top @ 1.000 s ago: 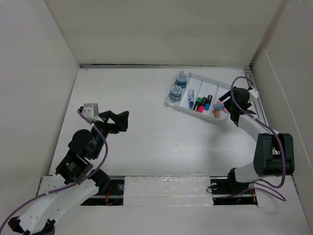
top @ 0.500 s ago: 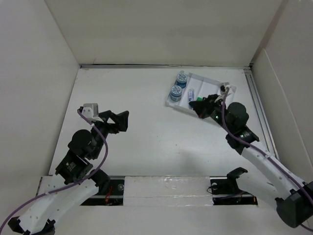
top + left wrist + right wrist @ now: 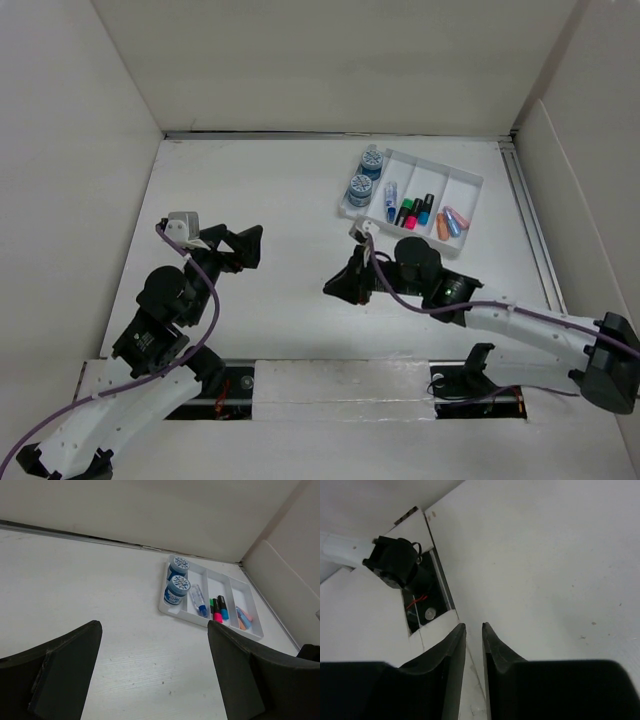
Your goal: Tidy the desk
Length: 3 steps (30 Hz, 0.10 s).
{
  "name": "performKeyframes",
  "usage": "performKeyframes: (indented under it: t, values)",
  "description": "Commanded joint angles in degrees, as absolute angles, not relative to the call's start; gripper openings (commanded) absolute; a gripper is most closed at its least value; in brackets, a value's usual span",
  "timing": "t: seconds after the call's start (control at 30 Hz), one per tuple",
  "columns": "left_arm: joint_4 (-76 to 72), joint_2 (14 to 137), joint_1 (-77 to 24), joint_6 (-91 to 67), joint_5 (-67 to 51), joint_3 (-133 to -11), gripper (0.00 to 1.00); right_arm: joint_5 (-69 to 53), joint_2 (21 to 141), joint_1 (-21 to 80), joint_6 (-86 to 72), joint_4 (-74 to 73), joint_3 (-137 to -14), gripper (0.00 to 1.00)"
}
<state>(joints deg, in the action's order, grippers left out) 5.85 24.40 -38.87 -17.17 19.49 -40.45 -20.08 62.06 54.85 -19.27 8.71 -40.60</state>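
Observation:
The desk is a matte white tabletop. My left gripper hovers over its left side, open, with only bare tabletop between its fingers. My right gripper reaches high over the middle of the desk, pointing left toward the near rail. In the right wrist view its jaws stand a narrow slit apart with nothing between them. A white compartmented tray at the back right holds two blue jars, a white and blue tube, coloured markers and small orange and blue pieces.
White walls close in the desk on the left, back and right. A metal rail with white cover plates runs along the near edge, with dark openings at both arm bases. The left arm's base shows in the right wrist view.
My right arm has swung from the tray's right end across to the middle of the desk, and its jaws went from wide to nearly closed. The left arm has stayed put.

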Motion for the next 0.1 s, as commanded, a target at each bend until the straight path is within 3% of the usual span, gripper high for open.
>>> performKeyframes:
  t: [0.0,0.07]
  values:
    - [3.95,24.52,-38.67,-16.96,19.16,-41.22,0.83,-18.55,60.47,55.11,-17.14,11.25,-44.30,0.27]
    - [4.31,24.43,-38.67,-17.05,19.07,-41.40,0.84,-18.02,60.56,55.11,-17.14,10.99,-44.73,0.37]
